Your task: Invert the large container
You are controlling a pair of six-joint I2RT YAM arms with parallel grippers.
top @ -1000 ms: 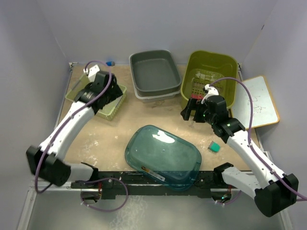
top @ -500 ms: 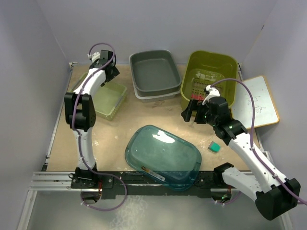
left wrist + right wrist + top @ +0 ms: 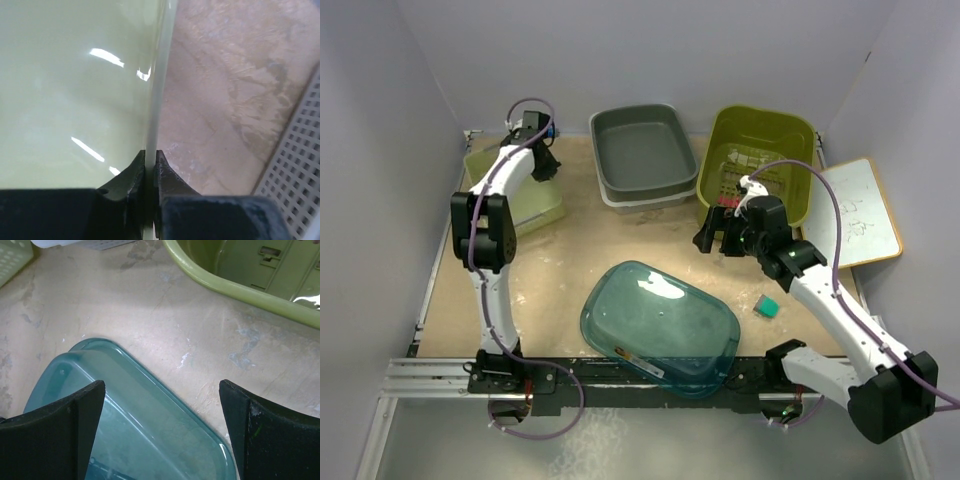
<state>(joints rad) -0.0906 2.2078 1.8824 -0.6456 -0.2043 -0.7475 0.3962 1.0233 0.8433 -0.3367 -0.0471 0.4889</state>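
Item: large teal translucent plastic tub (image 3: 660, 325). It lies at the middle of the table's near edge, long axis running far-left to near-right. It seems to be base-up already, though this is not certain.
Nearer: right hand (image 3: 717, 235), spread and empty, poised just beyond the tub's far edge.
Farther: left hand (image 3: 150, 159), pinching the rim of a pale green plastic bin (image 3: 520, 200) in the far-left corner, well apart from the tub.

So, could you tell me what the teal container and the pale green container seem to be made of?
Teal container: likely translucent plastic, glossy; bright highlights and see-through tint. Pale green container: probably thin, glossy plastic; light streaks on its wall, and a slim edge pinched by the left gripper.
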